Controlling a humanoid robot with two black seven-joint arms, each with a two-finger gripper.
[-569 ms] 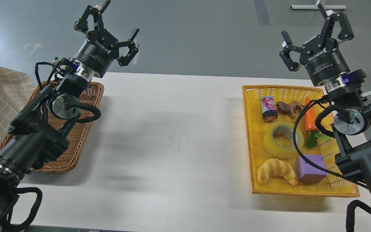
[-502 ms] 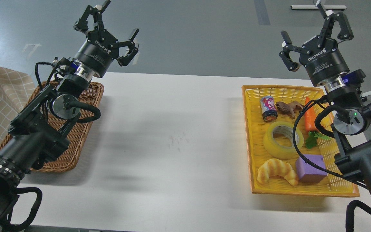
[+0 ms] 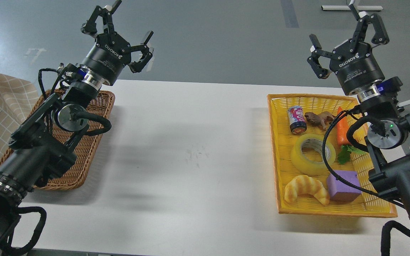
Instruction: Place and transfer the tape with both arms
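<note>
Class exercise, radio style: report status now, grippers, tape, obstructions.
Left gripper open, raised, empty. Right gripper open, raised, empty. Tape flat in yellow basket, ungrasped. Right arm's cable crosses over it.

Your tape (image 3: 313, 154) is a wide roll of translucent yellow packing tape with a grey-white inner core. You see it lying flat on its side, the hole facing up, in the middle of the yellow basket (image 3: 275, 149) at the right side of the tabletop (image 3: 190, 160). It is free; nothing holds it. A thin black cable passes over its right edge. Your left gripper (image 3: 119, 33) and right gripper (image 3: 345, 37) are both raised high, fingers (image 3: 147, 36) spread apart and empty, well apart from the roll.
</note>
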